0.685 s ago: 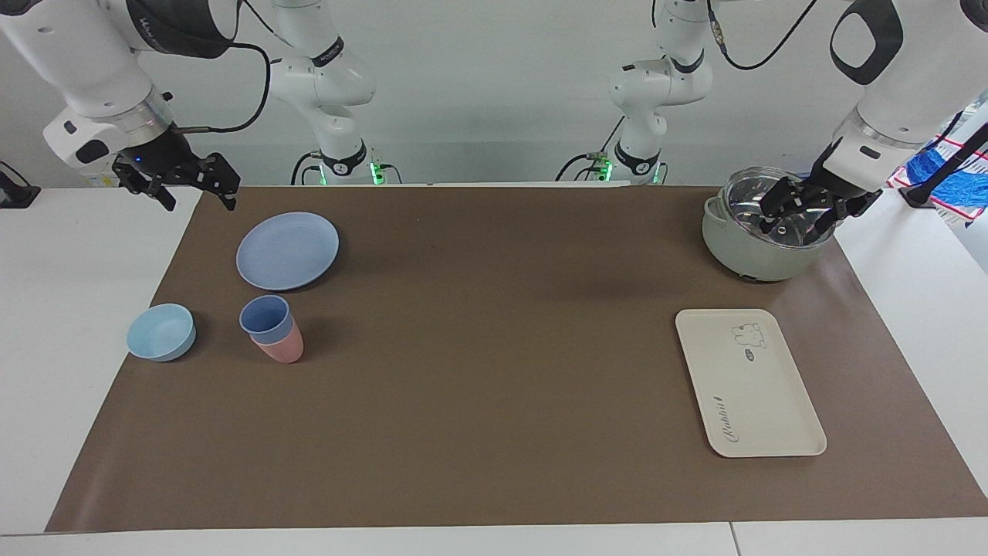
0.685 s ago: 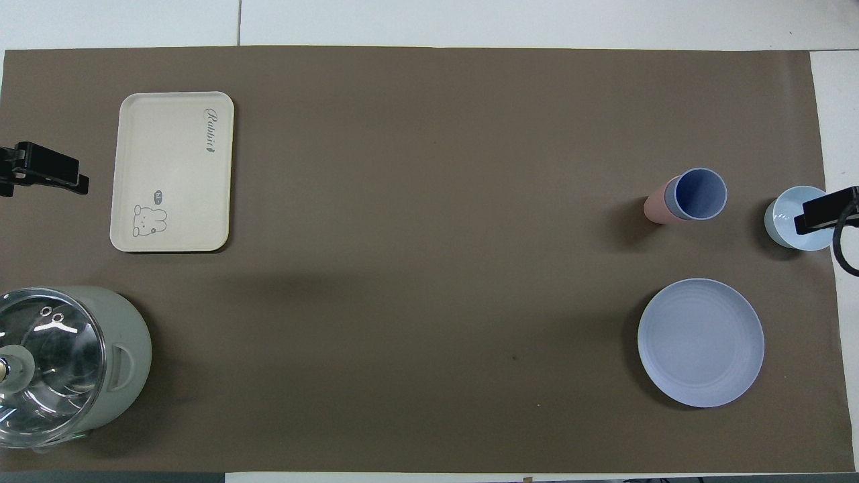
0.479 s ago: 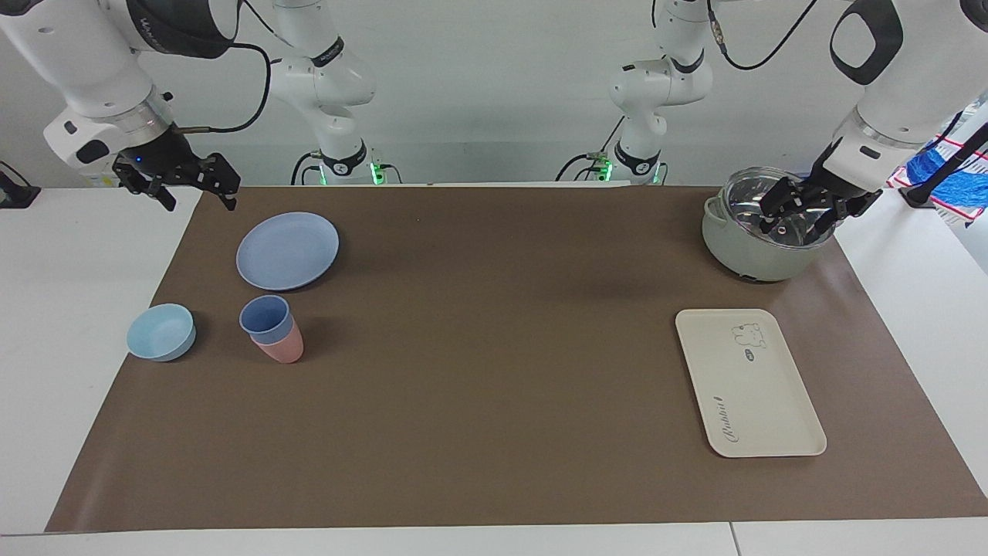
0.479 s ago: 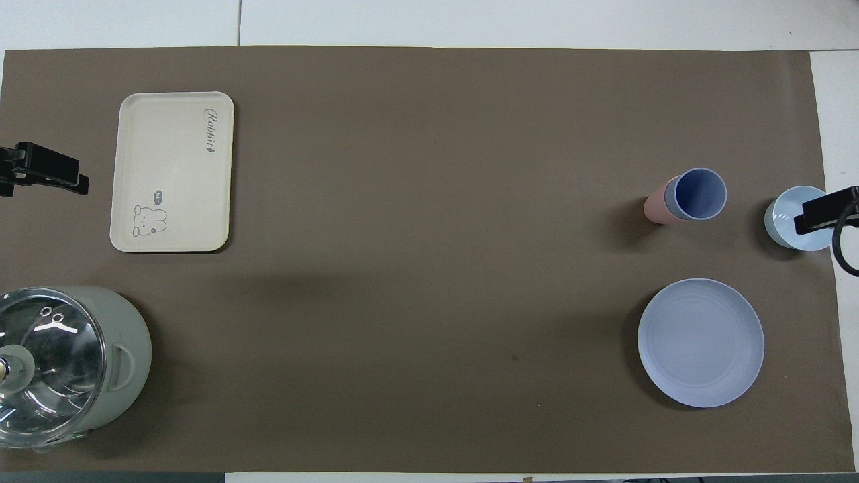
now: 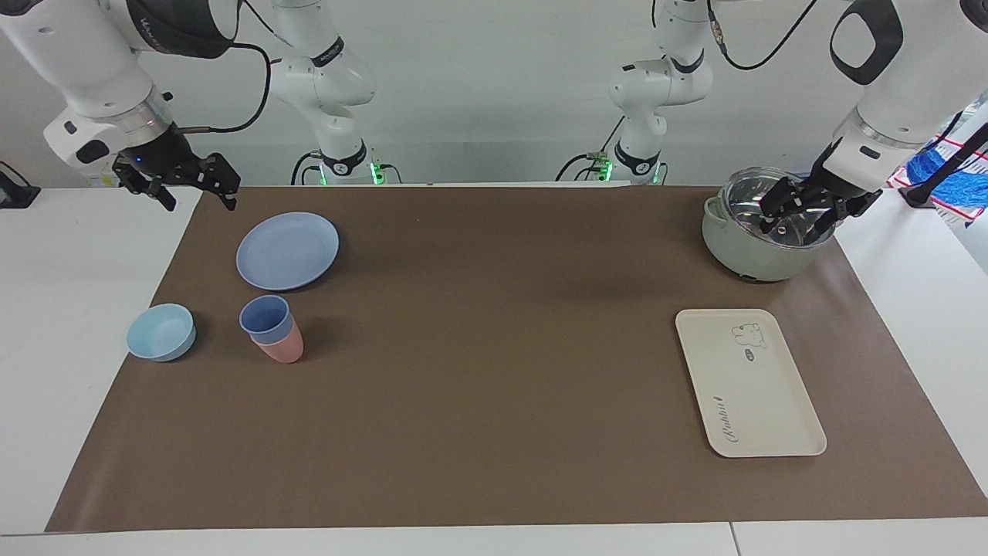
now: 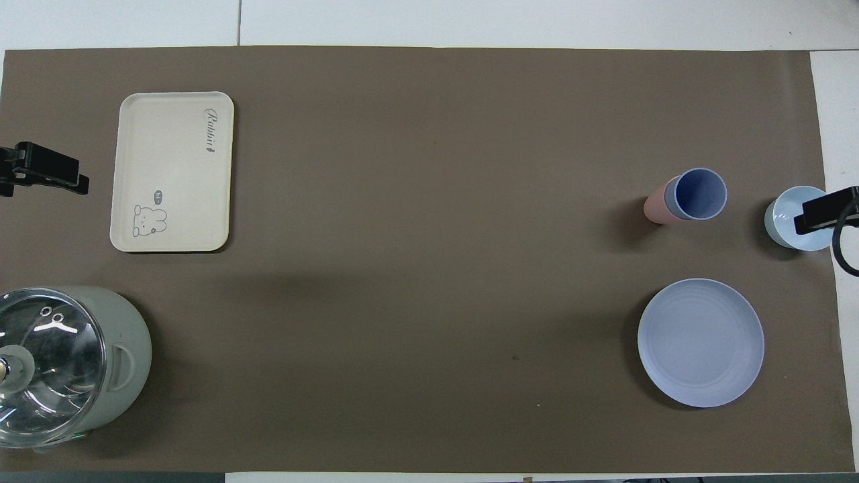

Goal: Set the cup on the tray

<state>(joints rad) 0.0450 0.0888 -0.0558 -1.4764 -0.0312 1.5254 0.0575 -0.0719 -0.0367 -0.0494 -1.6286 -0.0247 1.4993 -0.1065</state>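
The periwinkle-blue cup point(image 5: 265, 317) stands nested inside a pink cup point(image 5: 284, 350) on the brown mat toward the right arm's end, farther from the robots than the blue plate; it also shows in the overhead view point(image 6: 700, 194). The cream tray point(image 5: 749, 382) with the bear drawing lies bare toward the left arm's end and shows in the overhead view too point(image 6: 172, 172). My right gripper point(image 5: 199, 202) is open and empty, up in the air over the mat's end beside the bowl. My left gripper point(image 5: 791, 228) is open and empty up in the air by the tray.
A round blue plate point(image 5: 287, 250) lies nearer to the robots than the cups. A light-blue bowl point(image 5: 161, 331) sits beside the cups at the mat's edge. A grey-green pot with a glass lid point(image 5: 760, 255) stands nearer to the robots than the tray.
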